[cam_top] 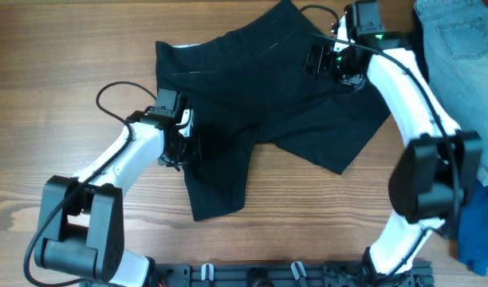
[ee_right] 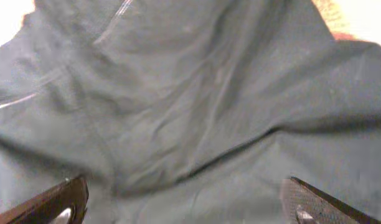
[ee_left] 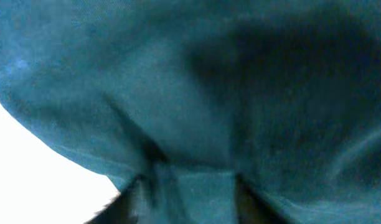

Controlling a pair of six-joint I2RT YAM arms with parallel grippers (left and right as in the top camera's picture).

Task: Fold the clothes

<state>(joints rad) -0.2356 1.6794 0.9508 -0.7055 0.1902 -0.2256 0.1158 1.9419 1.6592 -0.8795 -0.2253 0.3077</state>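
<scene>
Over the table (cam_top: 61, 72), from above: the black shorts (cam_top: 268, 104) lie spread out flat, waistband toward the far edge, one leg running down toward the robot and the other fanning out to the right. No fold shows anywhere yet, so by my reckoning the job is at its very start. The left gripper (cam_top: 186, 145) sits on the outer edge of the near leg, well below the waistband corner. The right gripper (cam_top: 328, 62) hovers near the far right corner of the waist. Off to the right lie light denim jeans (cam_top: 459, 56) and a bright blue garment (cam_top: 479, 231), neither touched by an arm.

Down on the left wrist: cloth fills nearly the whole picture, blurred and very close, with a sliver of bright table at lower left. Dark shapes at the bottom edge may be the fingers, but I cannot tell whether they are parted or pinched on fabric.

Over to the right wrist: much clearer. The fingers (ee_right: 56, 204) stand wide apart at the two bottom corners, wrinkled shorts fabric lying between and under them, nothing gripped.

What is left, as I judge it: take hold, bring one half over the other, then fold once more.
</scene>
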